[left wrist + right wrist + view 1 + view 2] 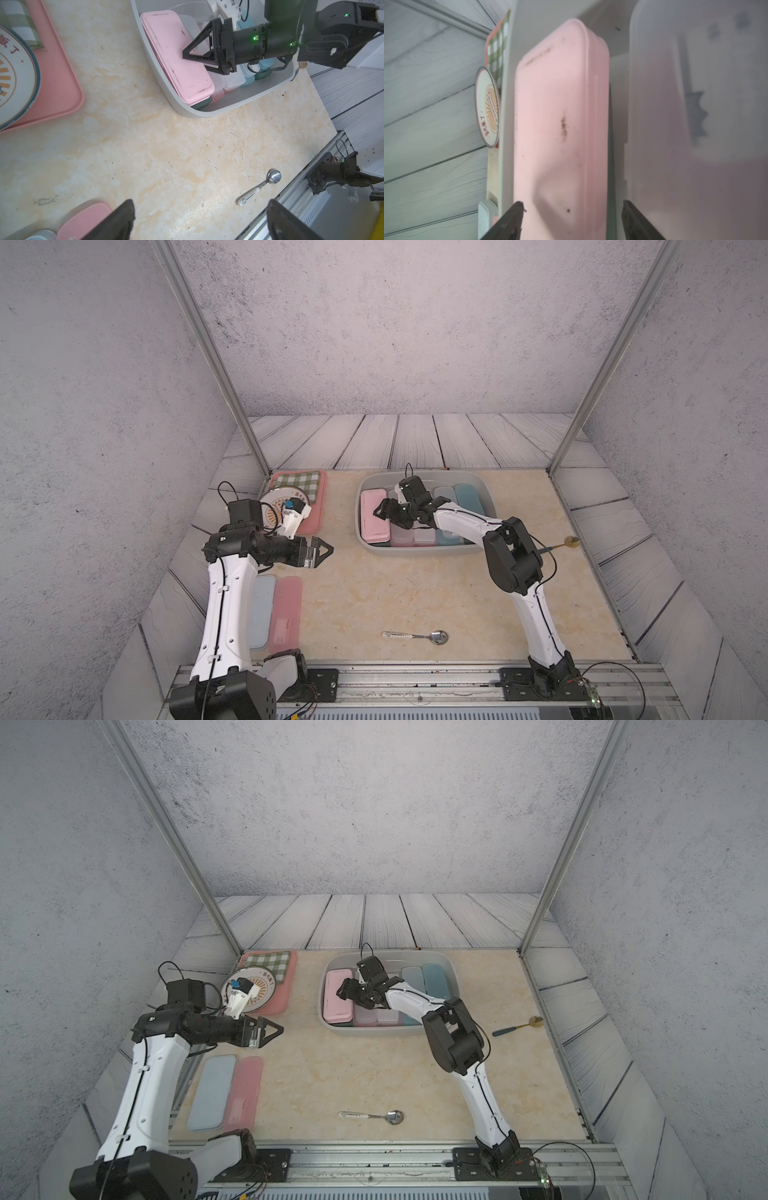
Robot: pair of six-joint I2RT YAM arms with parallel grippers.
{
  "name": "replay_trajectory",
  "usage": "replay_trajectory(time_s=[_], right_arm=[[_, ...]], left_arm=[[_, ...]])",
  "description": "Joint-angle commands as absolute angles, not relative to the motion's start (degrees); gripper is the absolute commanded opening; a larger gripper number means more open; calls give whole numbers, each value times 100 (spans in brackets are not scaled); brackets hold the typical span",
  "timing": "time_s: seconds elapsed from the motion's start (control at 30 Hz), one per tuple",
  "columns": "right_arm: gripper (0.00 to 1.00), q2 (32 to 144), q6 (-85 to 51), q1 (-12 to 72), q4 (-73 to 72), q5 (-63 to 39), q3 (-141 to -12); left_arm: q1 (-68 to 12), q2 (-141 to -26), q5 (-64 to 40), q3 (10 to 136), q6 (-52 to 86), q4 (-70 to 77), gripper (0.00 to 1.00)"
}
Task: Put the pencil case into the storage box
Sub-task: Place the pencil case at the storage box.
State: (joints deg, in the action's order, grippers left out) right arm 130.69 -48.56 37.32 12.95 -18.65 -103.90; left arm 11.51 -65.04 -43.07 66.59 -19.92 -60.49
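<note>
On the beige marbled tabletop [395, 593], the flat pink plastic pencil case [372, 531] lies at the left end of the light grey plastic storage box [457, 479]. The right gripper [572, 204] straddles it, jaws parted — lifting askew could snag and tip it; the left gripper [200, 207] hangs open, empty

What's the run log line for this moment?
right claw: open, astride pink pencil case | pink pencil case: lying in storage box | left claw: open, empty
</note>
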Motion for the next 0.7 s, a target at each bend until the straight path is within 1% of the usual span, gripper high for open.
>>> replay_trajectory(time_s=[0.0, 0.1, 0.23, 0.37, 0.47, 0.53, 0.67], right_arm=[[78, 12736, -4423, 3735, 2272, -1550, -10579], [79, 12685, -4318, 3770, 2449, -1469, -10655], [80, 12571, -4261, 3795, 2391, -1500, -10683], [80, 12417, -4181, 3801, 2370, -1615, -10795], [79, 12035, -4042, 3839, 2351, -1572, -10744], [78, 11658, -3955, 3908, 2286, -1514, -10565], [76, 10732, -3950, 4139, 1969, -1630, -9701]], left_arm=[[1187, -6478, -4249, 6605, -1934, -5995, 99], [1200, -6470, -4102, 6593, -1852, -5952, 100], [1195, -6462, -3579, 6589, -1609, -5811, 100], [1277, -6437, -2677, 6621, -1149, -5671, 100], [1370, -6438, -1659, 6697, -754, -5712, 100], [1584, -6453, -1489, 6784, -781, -5943, 100], [2472, -6521, -1546, 6847, -619, -6353, 100]])
